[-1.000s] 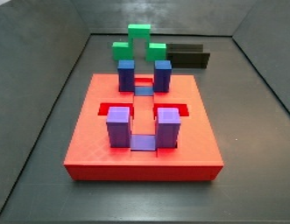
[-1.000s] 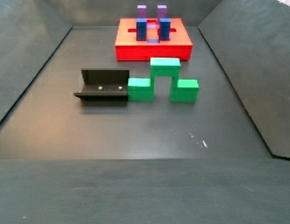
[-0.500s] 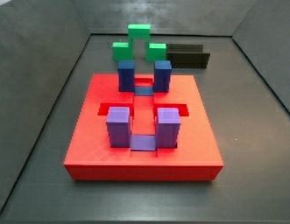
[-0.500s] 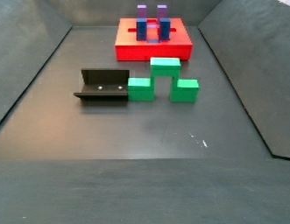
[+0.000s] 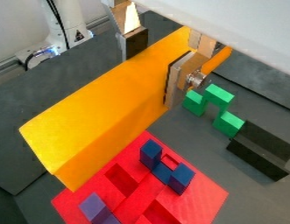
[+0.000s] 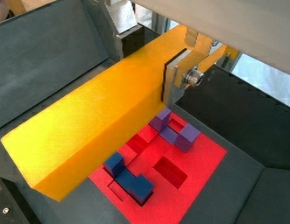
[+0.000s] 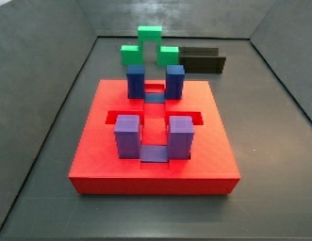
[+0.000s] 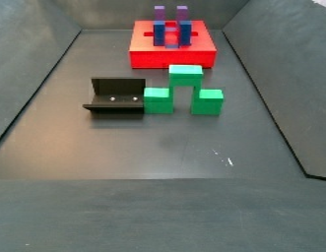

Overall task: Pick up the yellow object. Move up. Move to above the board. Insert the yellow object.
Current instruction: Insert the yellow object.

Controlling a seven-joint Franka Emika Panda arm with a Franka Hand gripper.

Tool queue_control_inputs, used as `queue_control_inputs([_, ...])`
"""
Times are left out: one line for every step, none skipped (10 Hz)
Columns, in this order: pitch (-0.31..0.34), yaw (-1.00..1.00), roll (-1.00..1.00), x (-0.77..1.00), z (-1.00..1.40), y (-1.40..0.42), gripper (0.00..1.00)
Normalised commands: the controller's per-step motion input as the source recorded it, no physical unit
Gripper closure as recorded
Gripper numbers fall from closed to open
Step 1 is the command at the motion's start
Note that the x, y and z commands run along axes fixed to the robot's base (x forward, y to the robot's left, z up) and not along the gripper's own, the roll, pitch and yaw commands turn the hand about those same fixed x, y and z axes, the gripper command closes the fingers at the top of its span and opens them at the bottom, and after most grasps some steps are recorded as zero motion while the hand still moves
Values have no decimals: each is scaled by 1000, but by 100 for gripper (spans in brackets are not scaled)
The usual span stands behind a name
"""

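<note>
Yellow object [image 5: 112, 109] is clamped in my end effector [image 5: 159, 74] above the board [image 5: 188, 206]; I should align it squarely before lowering.

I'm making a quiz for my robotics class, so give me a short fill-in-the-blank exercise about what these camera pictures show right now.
1. In both wrist views the gripper is shut on the ____ object.
2. Below the held bar lies the board, whose colour is ____.
3. In a side view the green block stands on the floor beside the dark L-shaped ____.
4. In both side views the gripper is ____ of view.

Missing words: yellow; red; fixture; out
</note>
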Motion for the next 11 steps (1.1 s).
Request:
queue_control_inputs([0,-29,0,214,-283,-23,100])
queue_control_inputs([0,-23,-24,486,-229,-57,100])
queue_control_inputs([146,-11,0,829,0,-163,100])
queue_control_inputs([153,0,9,720,0,-194,100])
queue_control_inputs([80,0,0,526,-57,-200,100])
queue_control_inputs([4,0,0,377,-220,-200,100])
queue_control_inputs([-11,0,41,180,-457,-197,100])
queue_control_inputs([-41,0,93,80,-554,-180,100])
queue_control_inputs([-33,0,167,0,-594,-157,100])
queue_control_inputs([-14,3,237,0,-597,-134,100])
queue_control_inputs([-14,26,254,0,-617,-137,100])
